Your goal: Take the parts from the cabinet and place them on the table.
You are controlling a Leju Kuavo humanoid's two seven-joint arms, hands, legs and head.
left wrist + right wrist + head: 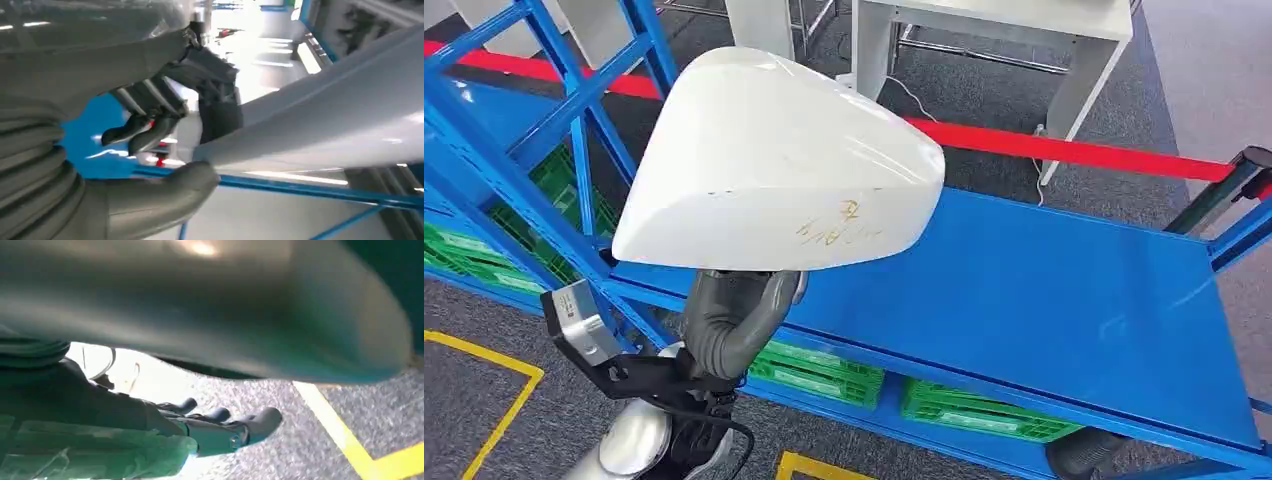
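Part: a large white moulded shell (pixel 774 165) with gold scribbled marks on its side, held up off the blue rack shelf (pixel 1064 300), high in the head view. It is out of the rack and not on any bench.
Left hand: the left hand (pixel 729 320) grips the shell from underneath, grey thumb and ribbed cover rising to its lower edge. Judged reason: a hold from below carries the weight and keeps the broad face clear while the robot travels.
Left wrist view: shows what the head view hides, the thick thumb (pixel 165 192) pressed under the shell's pale edge (pixel 340 130) and dark fingers (pixel 145 132) curled on the other side, so the edge is pinched between them.
Right hand: the right hand (pixel 220 430) hangs low over grey speckled floor (pixel 300 440) beside a yellow floor line (pixel 350 445), fingers extended and slightly apart, holding nothing. The head view does not show that arm.
Surroundings: green crates (pixel 814 370) sit on the lower rack level; a white bench (pixel 1014 30) stands beyond a red barrier strip (pixel 1074 150).
Stage: a judgement, carrying phase; the set-down is not yet done.
Risk: a one-handed hold on a wide, smooth shell may let it tip.
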